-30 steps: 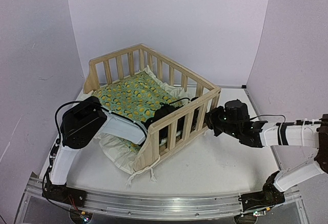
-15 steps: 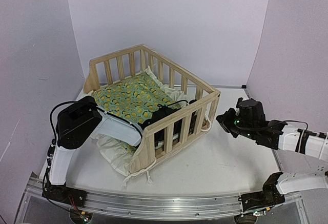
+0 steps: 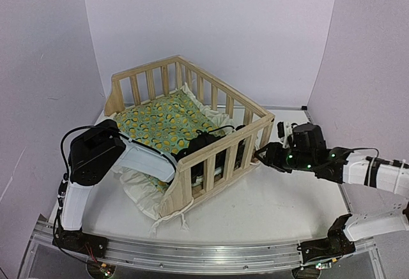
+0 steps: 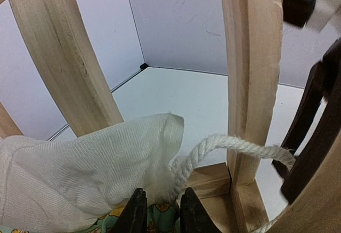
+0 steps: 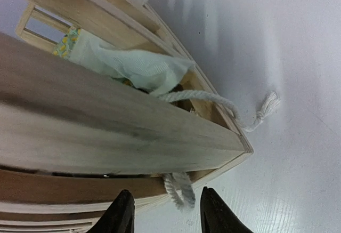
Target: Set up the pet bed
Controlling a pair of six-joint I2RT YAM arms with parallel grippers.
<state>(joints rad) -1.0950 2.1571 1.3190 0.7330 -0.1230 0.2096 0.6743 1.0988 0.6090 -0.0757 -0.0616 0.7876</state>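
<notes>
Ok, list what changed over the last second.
The right gripper backed away from the pet bed's near-right corner, then came back to it, jaws open. The bed's near end swung slightly left. The left gripper stayed inside, easing its jaws part open around the cushion's corner.

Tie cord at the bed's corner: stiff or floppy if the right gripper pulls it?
Probably floppy: the cord is twisted rope that droops out of the frame and lies slack on the table. Likely light, and its frayed knot should give some grip. It seems tied to the cushion, so pulling may drag fabric.
</notes>
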